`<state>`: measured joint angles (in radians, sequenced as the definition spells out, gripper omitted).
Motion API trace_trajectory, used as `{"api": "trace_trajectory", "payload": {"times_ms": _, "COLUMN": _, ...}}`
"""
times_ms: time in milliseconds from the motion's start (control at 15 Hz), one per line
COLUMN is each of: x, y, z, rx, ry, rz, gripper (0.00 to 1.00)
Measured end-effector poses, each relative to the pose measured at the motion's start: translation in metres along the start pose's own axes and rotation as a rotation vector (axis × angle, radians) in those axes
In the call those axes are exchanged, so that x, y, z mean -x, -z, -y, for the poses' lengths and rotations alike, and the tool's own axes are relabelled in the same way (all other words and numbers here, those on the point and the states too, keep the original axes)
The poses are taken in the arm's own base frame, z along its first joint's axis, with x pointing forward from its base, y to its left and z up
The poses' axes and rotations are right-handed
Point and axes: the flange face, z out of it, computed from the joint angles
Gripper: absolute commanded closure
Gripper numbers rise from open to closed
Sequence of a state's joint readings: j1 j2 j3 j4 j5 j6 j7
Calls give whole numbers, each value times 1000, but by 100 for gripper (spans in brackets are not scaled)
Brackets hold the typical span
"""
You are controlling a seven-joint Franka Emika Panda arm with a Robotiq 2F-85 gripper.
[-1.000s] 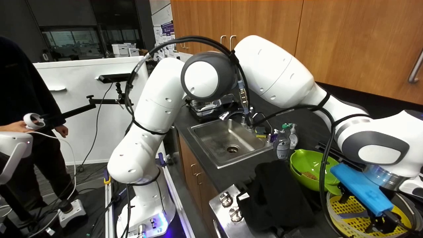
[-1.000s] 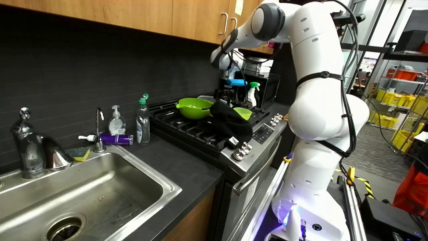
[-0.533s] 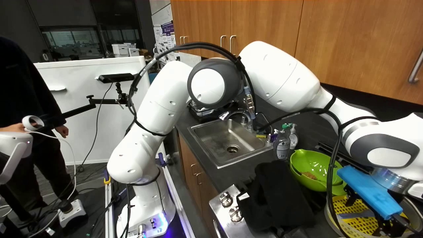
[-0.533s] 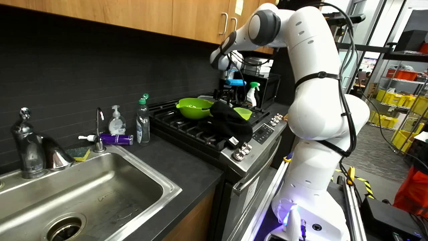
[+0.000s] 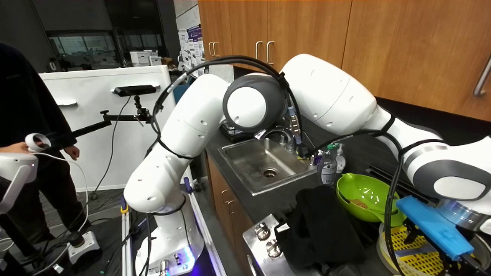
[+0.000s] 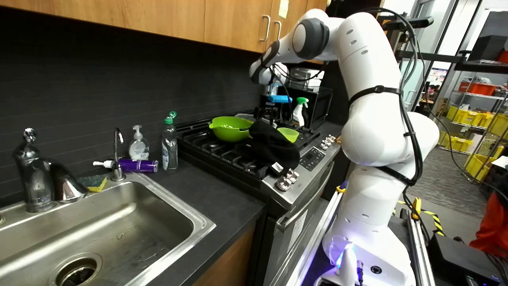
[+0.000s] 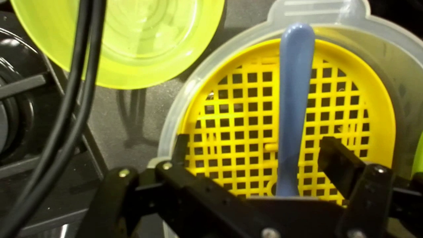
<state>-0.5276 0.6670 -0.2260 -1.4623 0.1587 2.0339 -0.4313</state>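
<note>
the gripper (image 7: 255, 140) is spread wide, its two black fingers (image 7: 335, 157) well apart in the wrist view, and a blue handle (image 7: 295, 92) shows between them. i cannot tell whether either finger touches anything. the handle lies across a yellow grid (image 7: 381, 129), which sits inside a translucent container (image 7: 172, 125); its far end reaches over the grid's rim, while its near end is hidden behind the gripper. a lime bowl (image 7: 158, 69) is just beside the container. in an exterior view, a green bowl (image 5: 368, 188) with brown bits (image 5: 359, 203) in it stands close by the container, and a black cloth (image 5: 322, 226) is draped at the front of the stove (image 6: 307, 172). a white spray bottle (image 6: 298, 114) with a green head stands near the stove's far side. toward the sink (image 6: 203, 225), a dish soap bottle (image 6: 170, 149) and a pump bottle (image 6: 139, 149) stand upright, and a purple bottle (image 6: 139, 165) lies on its side.
</note>
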Motion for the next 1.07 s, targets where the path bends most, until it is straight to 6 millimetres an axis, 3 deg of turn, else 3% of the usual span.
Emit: {"api": "trace_trajectory", "payload": {"times_ms": 1067, "x": -4, "y": 3, "z": 0, "rx": 4, "ry": -13, "rz": -7, "gripper": 0}}
